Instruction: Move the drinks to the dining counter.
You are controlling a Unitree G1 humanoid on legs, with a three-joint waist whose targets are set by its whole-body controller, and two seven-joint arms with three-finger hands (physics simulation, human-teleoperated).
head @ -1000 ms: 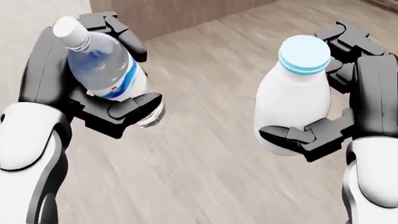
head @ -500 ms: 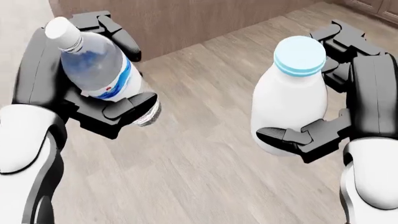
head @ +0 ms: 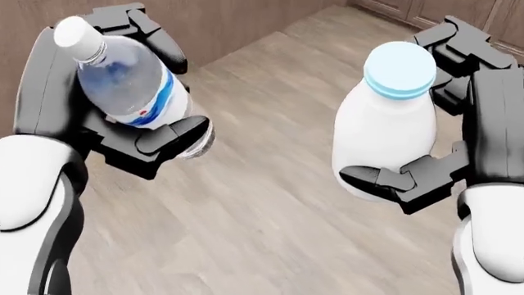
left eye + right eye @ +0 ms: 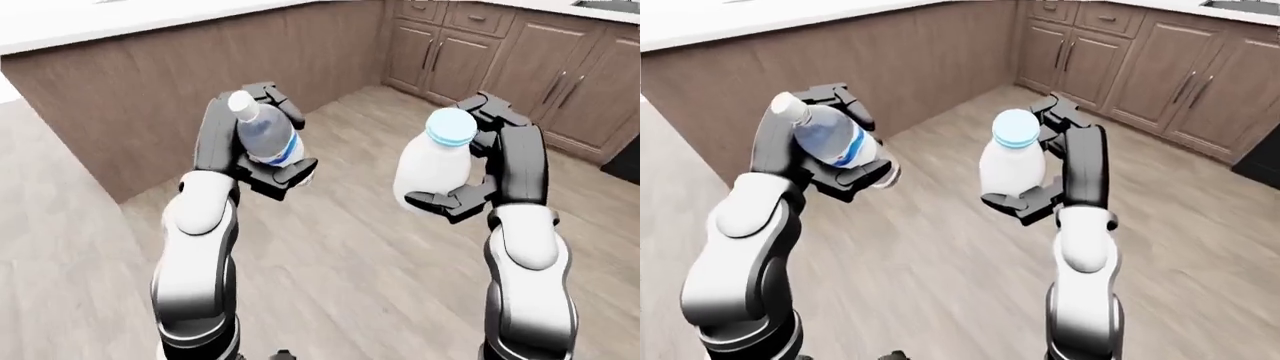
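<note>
Above the floor, each raised robot hand (image 3: 123,132) (image 3: 438,163) grips a bottle.

A clear water bottle (image 3: 131,80) tilts leftward; a white milk bottle (image 3: 385,123), blue-capped, stands upright.

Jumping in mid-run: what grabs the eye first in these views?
Two carried drinks. The left hand grips a clear plastic water bottle with a blue label, tilted, at the head view's left; the right hand holds an upright white milk bottle with a pale blue cap. Brown wooden cabinets rise beyond.
</note>
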